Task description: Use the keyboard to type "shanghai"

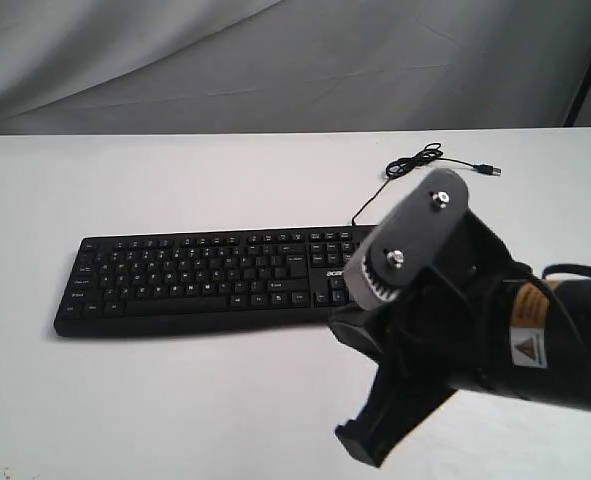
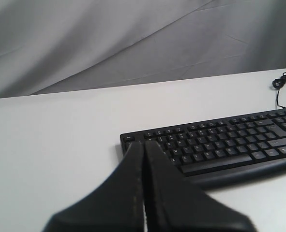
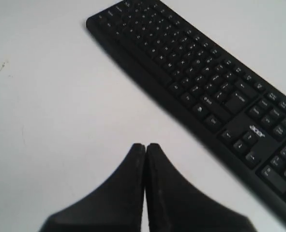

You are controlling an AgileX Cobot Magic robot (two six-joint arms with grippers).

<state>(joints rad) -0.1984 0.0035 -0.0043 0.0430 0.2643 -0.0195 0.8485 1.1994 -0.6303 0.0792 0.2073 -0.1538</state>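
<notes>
Keyboard (image 1: 205,275) lies on the white surface (image 1: 175,400). Right claw (image 3: 145,146), at its 5 o'clock, is closed tight and empty; left claw (image 2: 143,142) also.

The long flat black plastic keyboard (image 1: 195,270) is matt, its keys carrying a faint sheen and printed white lettering. The smooth white counter (image 1: 175,400) is matt, with a few dark specks at its near left. Far behind hangs creased grey cloth (image 1: 275,60). The black wedge-shaped left pincer (image 2: 143,143) and right pincer (image 3: 145,146) look like dull plastic. The right arm's rounded grey plate (image 1: 420,240) is smooth and matt, with shiny metal screws (image 1: 438,200).
</notes>
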